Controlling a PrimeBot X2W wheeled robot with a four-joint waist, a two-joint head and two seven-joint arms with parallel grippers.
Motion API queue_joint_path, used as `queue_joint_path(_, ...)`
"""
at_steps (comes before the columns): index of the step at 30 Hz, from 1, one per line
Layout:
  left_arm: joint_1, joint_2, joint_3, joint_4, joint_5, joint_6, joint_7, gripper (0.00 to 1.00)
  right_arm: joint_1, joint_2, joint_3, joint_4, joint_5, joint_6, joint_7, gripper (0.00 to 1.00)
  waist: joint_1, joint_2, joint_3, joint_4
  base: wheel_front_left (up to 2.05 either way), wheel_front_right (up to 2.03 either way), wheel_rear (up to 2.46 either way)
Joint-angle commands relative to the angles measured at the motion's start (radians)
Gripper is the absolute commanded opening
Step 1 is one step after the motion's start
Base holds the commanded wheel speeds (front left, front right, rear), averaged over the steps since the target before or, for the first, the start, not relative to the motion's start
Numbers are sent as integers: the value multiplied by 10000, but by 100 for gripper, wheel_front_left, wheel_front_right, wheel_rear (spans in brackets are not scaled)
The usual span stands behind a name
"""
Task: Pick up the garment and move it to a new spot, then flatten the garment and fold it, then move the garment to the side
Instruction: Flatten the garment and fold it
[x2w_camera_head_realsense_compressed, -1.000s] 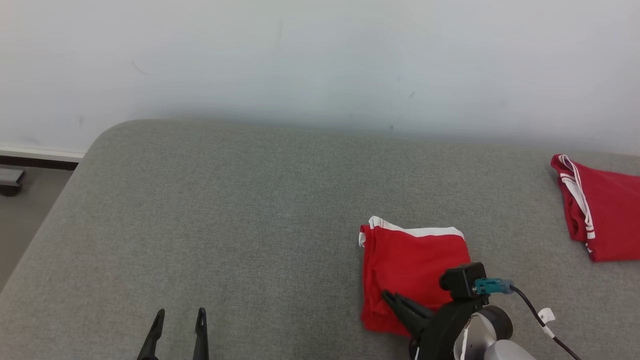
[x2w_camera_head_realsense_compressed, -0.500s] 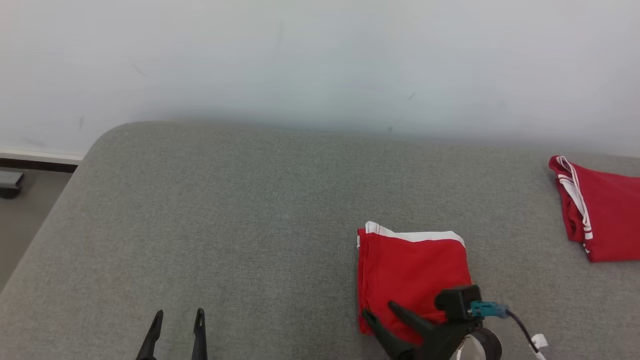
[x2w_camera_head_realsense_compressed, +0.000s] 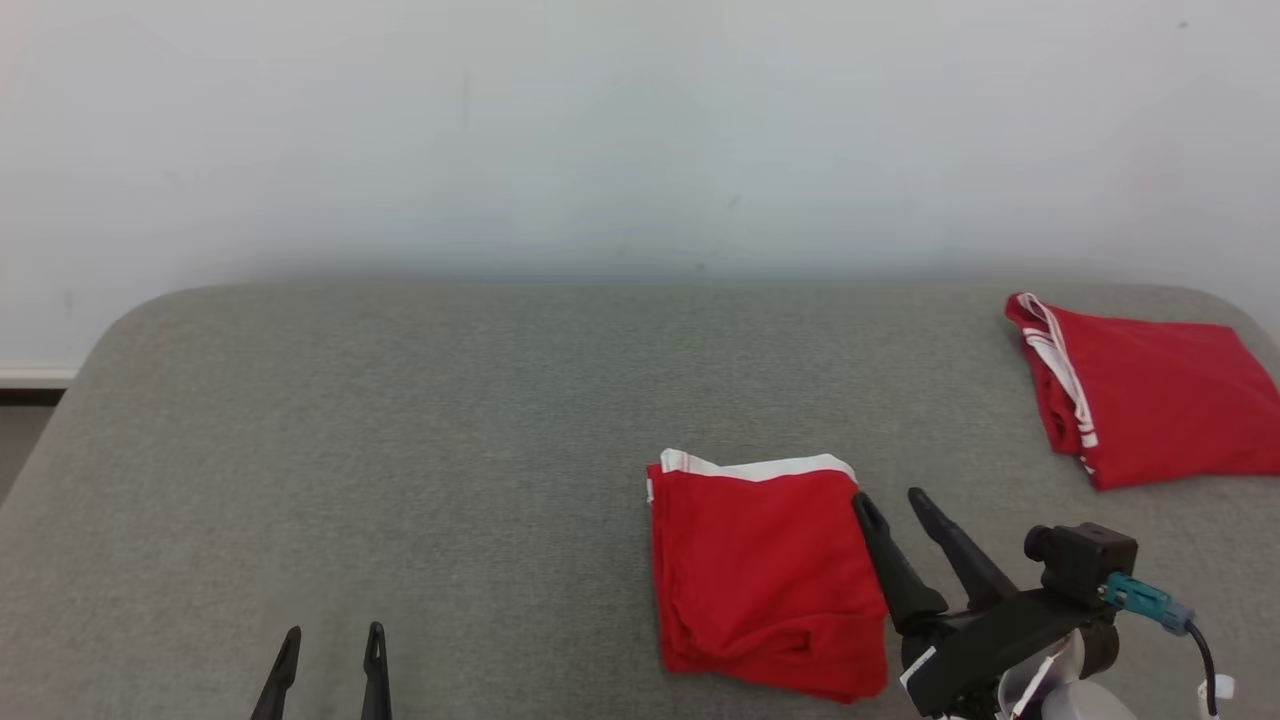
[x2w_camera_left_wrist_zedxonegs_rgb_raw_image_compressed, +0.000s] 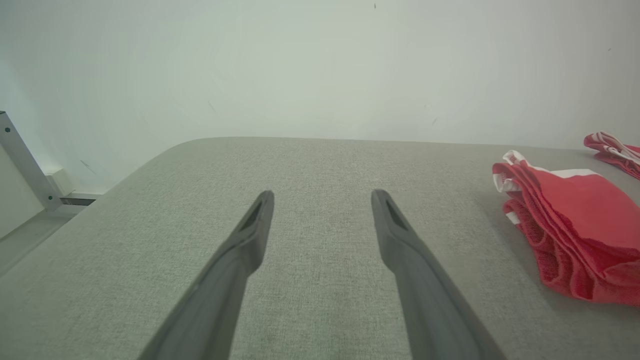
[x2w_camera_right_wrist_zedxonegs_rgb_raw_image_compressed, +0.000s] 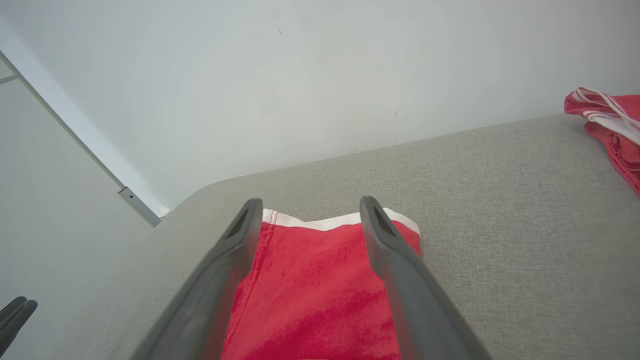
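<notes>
R gripper (x2w_camera_head_realsense_compressed: 889, 498) shifted from near edge of garment (x2w_camera_head_realsense_compressed: 760, 570) to its right edge, fingers apart, empty, garment folded, flat on grey pad (x2w_camera_head_realsense_compressed: 400, 450), centre-right, L gripper (x2w_camera_head_realsense_compressed: 333, 632) low left, fingers apart, empty, well clear of garment, 2nd red garment (x2w_camera_head_realsense_compressed: 1140, 390) at far right.

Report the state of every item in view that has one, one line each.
near red garment: folded, lying flat on the grey cushion, not held
far red garment: folded, lying near the cushion's far right corner, untouched
left pincer: open, empty, over bare cushion
right pincer: open, empty, at the near red garment's right edge
</notes>
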Motion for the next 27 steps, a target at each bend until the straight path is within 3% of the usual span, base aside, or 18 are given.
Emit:
queue_joint_path(1, 55, -11, 57, -39, 91, -42, -29, 100, 135, 23, -97, -82, -175, -21, -123, 100, 0, 0, -5, -409, 0, 0, 0)
queue_joint_path(14, -18, -1, 404, -101, 256, -134, -29, 100, 1258, 40, -1561, -448, -1793, -21, -1460, 100, 0, 0, 36, -1422, 0, 0, 0)
queue_joint_path(27, 192, 118, 688, -206, 511, -53, -29, 100, 2471, 859, -2663, -938, -3473, -21, -1967, 100, 0, 0, -128, -1371, 0, 0, 0)
